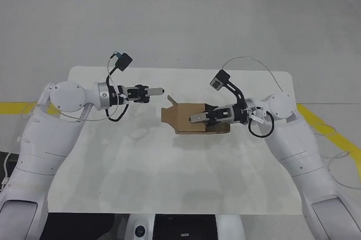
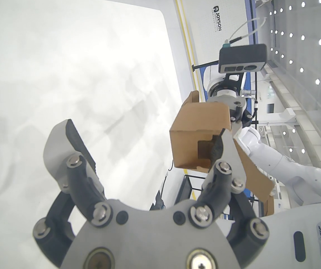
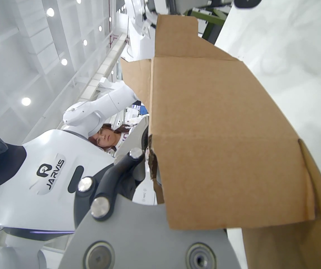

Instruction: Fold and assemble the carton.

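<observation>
Currently the carton (image 1: 179, 121) is gripped by the right claw (image 1: 196, 118).

Here's the brown cardboard carton (image 1: 179, 120), over the middle of the white rectangular table (image 1: 168, 180), nearer the table's far edge than the near one. In from the carton's right comes the right gripper (image 1: 195, 118), lying across the carton's top and gripping its wall, arm trailing off to the carton's right. Left of the carton and slightly behind it, apart from the carton's corner flap (image 1: 171, 101), hangs the left gripper (image 1: 159, 91), pointing toward the carton
</observation>
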